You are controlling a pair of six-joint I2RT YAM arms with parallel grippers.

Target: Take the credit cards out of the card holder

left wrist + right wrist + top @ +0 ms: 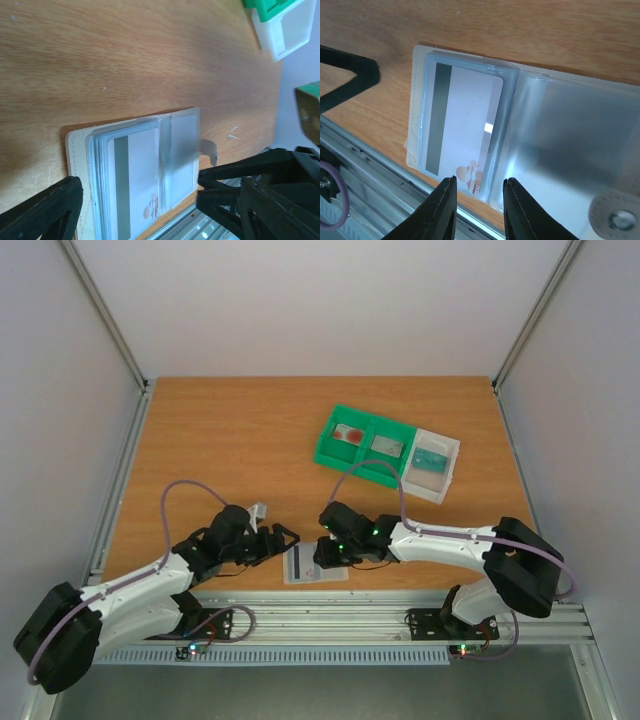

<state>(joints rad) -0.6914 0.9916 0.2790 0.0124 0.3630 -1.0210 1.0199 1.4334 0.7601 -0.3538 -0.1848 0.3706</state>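
Right wrist view: beige two-panel card holder (560, 130) with clear plastic sleeves lies open and flat on the brown wooden table (545, 25), at its near edge, just beside the grey metal rail (365, 180); round closure tab (619, 214) sticks out at the right side.

Pale rectangular plastic card with a dark stripe (467, 120) sits in the sleeve stack of the left panel; long axis runs near-to-far across the table; stripe on the long side away from the fold; one short end points at the rail.

Key relation: the black fingers of the right gripper (479, 200) hover above the holder; jaws narrow, a gap showing, nothing seen pinched; no contact with the sleeve. Judgement: any draw would go along the long axis toward the rail; whether the sleeve opens at that end cannot be told.

Left gripper (137, 192): jaws wide, empty, over the holder's outer left edge; top external view puts it just beside the far-left corner. Right arm is the nearer to the card.

Counts: card holder, one; cards certain, one (striped); no dark red card visible in the holder; green plastic two-compartment tray (350, 465), one; white plastic tray (424, 487), one; both well apart, far right; contents too small to name.
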